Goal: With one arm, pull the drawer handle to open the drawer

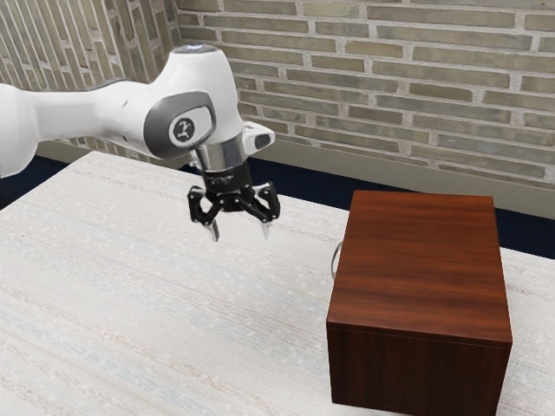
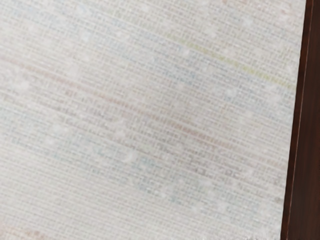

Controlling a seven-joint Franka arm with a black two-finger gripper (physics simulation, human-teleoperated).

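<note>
Hovering claw (image 1: 240, 234) wide open, empty; lower to handle (image 1: 334, 258) on the cabinet (image 1: 416, 295), straddle squarely before closing.

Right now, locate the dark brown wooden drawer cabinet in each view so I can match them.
Exterior view: dark brown wooden drawer cabinet on the exterior view's right.
Wrist view: its dark edge beside the pale woven tabletop.
Shared landmark: that tabletop.

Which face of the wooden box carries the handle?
The box's face toward the gripper, where a thin grey handle sticks out; the top and dark front face are bare.
</note>
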